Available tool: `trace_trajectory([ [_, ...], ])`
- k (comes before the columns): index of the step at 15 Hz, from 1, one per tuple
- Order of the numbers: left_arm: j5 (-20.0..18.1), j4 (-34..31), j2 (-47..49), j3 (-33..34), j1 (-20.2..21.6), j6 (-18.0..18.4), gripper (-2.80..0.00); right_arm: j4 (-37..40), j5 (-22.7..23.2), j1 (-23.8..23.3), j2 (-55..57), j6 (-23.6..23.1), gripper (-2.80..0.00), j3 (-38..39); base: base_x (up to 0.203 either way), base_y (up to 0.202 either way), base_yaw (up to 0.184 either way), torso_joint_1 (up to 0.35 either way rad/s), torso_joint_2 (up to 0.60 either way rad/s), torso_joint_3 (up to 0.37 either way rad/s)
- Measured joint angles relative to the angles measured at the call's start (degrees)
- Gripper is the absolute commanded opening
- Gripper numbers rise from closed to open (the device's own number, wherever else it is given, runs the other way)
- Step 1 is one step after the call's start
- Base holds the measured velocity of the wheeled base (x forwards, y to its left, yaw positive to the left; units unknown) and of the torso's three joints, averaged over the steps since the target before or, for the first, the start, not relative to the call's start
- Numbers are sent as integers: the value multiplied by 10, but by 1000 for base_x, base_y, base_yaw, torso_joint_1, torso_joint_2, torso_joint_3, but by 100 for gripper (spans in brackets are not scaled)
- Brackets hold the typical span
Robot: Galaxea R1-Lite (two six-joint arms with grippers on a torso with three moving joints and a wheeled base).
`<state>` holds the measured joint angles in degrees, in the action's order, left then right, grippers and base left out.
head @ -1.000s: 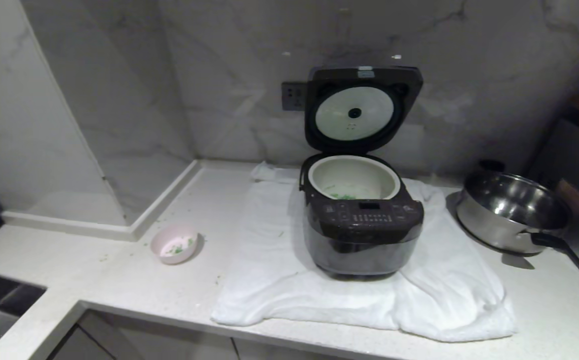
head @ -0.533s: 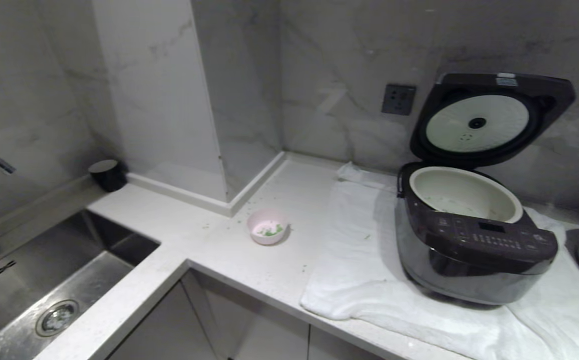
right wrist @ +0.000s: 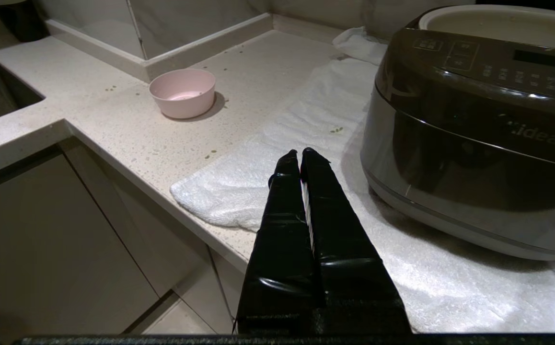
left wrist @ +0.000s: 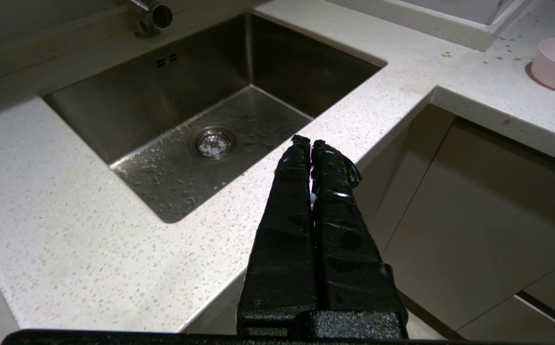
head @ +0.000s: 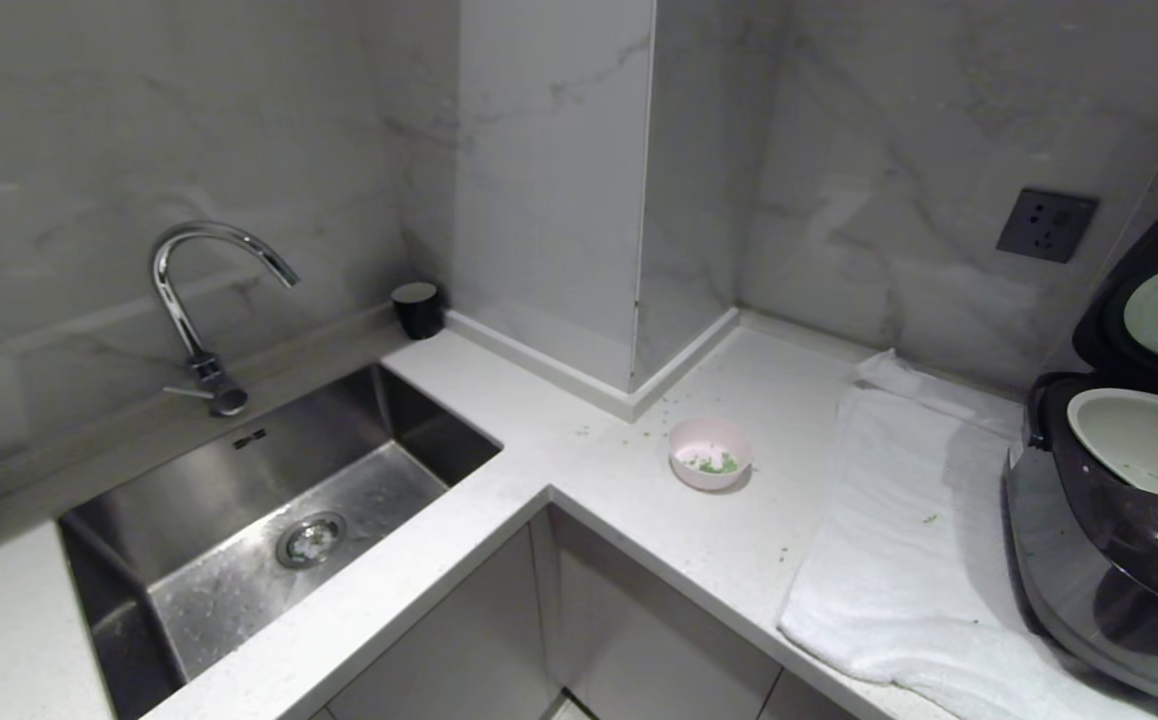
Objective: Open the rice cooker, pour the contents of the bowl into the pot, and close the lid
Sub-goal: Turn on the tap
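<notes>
While the dark brown boxy rice cooker (head: 1119, 520) stands at the right edge of the head view on a white towel (head: 899, 540), its hinged dark lid (head: 1154, 300) is up and the pale greenish-white inner pot (head: 1144, 445) is exposed, with a few green bits at its bottom; the small round bowl, pink outside and white inside (head: 709, 466), sits upright on the pale speckled counter (head: 459, 580) just left of the towel, well apart from the cooker, and some green chopped contents (head: 714, 463) remain in it.

By the look of it the bowl is light, stiff and smooth — likely to slip or tip under a careless pinch; the surest hold is probably one finger inside the rim and one outside, at the side nearest the robot. The lid looks heavier and sprung, best pushed down at its front edge.

Neither arm shows in the head view. The left gripper (left wrist: 311, 142) is held high and nearly level before the counter's edge by the steel sink (left wrist: 210, 110), fingers pressed together on nothing; the right gripper (right wrist: 300, 153) is held the same way before the towel's near edge — also closed and empty.
</notes>
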<state>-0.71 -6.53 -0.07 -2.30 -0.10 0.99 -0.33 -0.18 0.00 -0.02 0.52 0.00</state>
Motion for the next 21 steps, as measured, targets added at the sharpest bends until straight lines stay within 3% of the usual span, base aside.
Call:
trace_trajectory([
  [6,2,0,0,0,0,1,-280,0,0,0,0,0,-280,0,15,0,-1,-3,0,0],
  [13,4,0,0,-1,0,-6,-280,0,0,0,0,0,-280,0,183,0,1,6,3,3],
  [21,7,0,0,-1,0,-10,-280,0,0,0,0,0,-280,0,8,0,1,1,3,0],
])
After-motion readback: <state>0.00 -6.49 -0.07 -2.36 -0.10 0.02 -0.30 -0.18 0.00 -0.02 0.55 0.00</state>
